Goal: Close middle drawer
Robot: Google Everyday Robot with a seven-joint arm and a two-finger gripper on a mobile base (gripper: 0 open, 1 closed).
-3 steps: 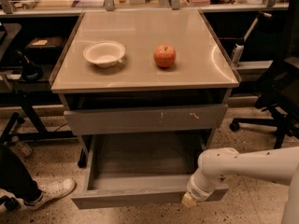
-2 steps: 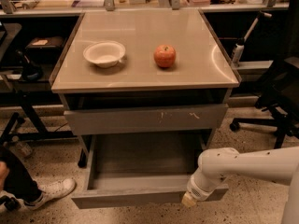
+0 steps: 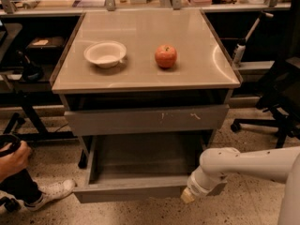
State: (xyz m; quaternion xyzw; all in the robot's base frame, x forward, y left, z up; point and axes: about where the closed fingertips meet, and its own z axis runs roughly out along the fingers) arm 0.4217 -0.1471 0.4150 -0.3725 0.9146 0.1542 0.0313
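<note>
Barely anything's moved; only a bystander's hand (image 3: 13,159) has crept in far left, a shoe (image 3: 52,191) near it, and the drawer has slid in a little. Bowl (image 3: 105,54) and apple (image 3: 166,56) sit mid-counter (image 3: 197,32), no obstacle. Below the front edge, the middle drawer (image 3: 126,191) stands pulled out, empty: stiff, likely light, handle-less, so push its flat front. The gripper (image 3: 187,197) is at that front's right end, under the front right corner; spread or pressed together, can't tell. An office chair (image 3: 276,102) is well apart, right.

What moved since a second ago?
Hardly anything. The tool is at the right end of the middle drawer front, as before, and the drawer has slid in a little. The bowl and apple stayed put. The person's hand at the left edge shifted a little.
</note>
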